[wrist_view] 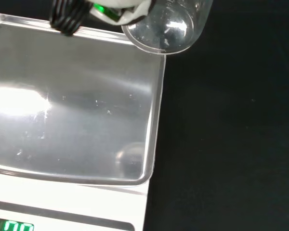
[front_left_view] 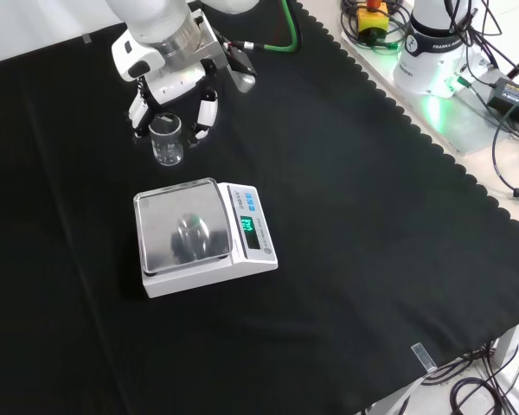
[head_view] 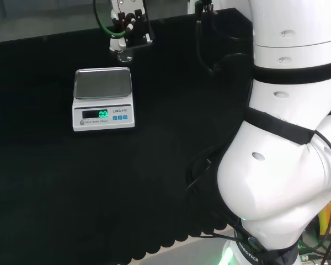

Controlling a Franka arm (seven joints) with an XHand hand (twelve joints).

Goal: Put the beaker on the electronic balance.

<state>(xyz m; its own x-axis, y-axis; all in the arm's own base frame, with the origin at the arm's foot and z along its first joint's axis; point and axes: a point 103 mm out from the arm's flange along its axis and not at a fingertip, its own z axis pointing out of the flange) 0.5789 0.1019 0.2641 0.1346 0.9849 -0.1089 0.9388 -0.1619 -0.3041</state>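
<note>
While our hand [front_left_view: 175,86] has fingers curled round the beaker [front_left_view: 167,138], upper left of front view, we're mid-carry; next, centre it over the balance [front_left_view: 199,235] pan and lower.

a bench covered with black cloth [front_left_view: 346,216] spans most of the front view, its scalloped edge running down the right side of the frame. a white electronic balance [front_left_view: 203,238] with a steel pan sits on the cloth, left of centre, display lit green.
</note>
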